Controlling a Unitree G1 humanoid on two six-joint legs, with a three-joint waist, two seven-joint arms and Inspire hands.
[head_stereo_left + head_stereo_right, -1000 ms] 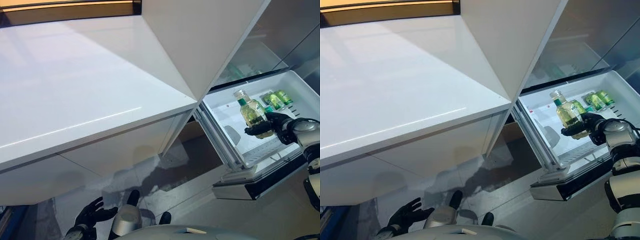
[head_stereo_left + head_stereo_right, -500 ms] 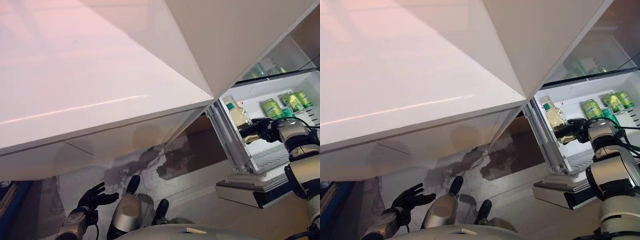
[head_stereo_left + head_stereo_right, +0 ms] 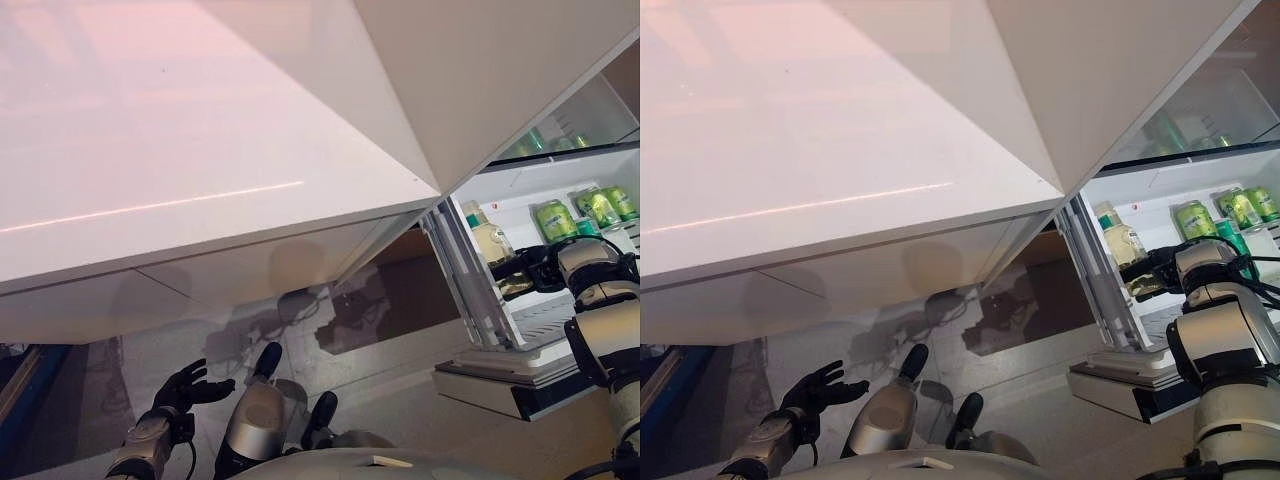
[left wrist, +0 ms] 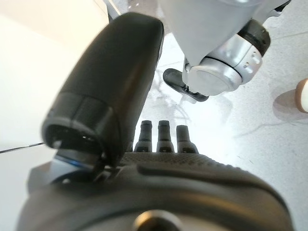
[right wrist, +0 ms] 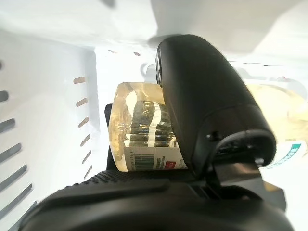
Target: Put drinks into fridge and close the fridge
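Two robot hands in view. Left robot hand (image 3: 818, 385) hangs low over the floor (image 3: 400, 400) by the near lower edge, fingers straight and spread, holding nothing. White counter (image 3: 180, 130) spreads well above and beyond it, its front panel overhanging the floor. Right robot hand (image 3: 535, 272) reaches into the open fridge drawer (image 3: 520, 325), fingers and thumb clenched around a bottle (image 3: 488, 240) of pale yellow drink with a green cap, held on its side just inside the drawer's near wall. White slotted drawer wall (image 5: 29, 125) sits close beside the held bottle in the right wrist view. Green cans (image 3: 580, 210) lie just beyond the right robot hand, farther back in the drawer. Closed fridge door (image 3: 480, 70) looms above the drawer, tilted.
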